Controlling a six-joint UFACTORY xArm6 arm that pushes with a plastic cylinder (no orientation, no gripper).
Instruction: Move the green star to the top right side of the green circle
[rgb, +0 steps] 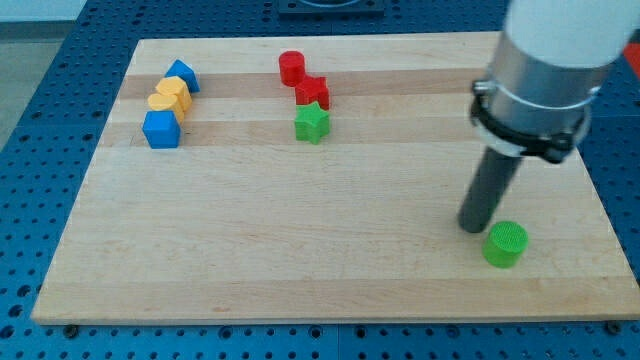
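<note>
My tip (473, 226) rests just left of the green circle (506, 244), holding nothing; the green star (312, 123) sits far left, touching the red star (312, 92), so not pushed yet.

Pale wooden board (300, 240) resting on a blue perforated table (40, 120); upper left, blue block (182, 75), yellow block (170, 96), blue cube (161, 129) clustered; upper centre, red cylinder (291, 67), red block (312, 91), green star (312, 123) touching in line; lower right, green circle (506, 244), well apart.
</note>
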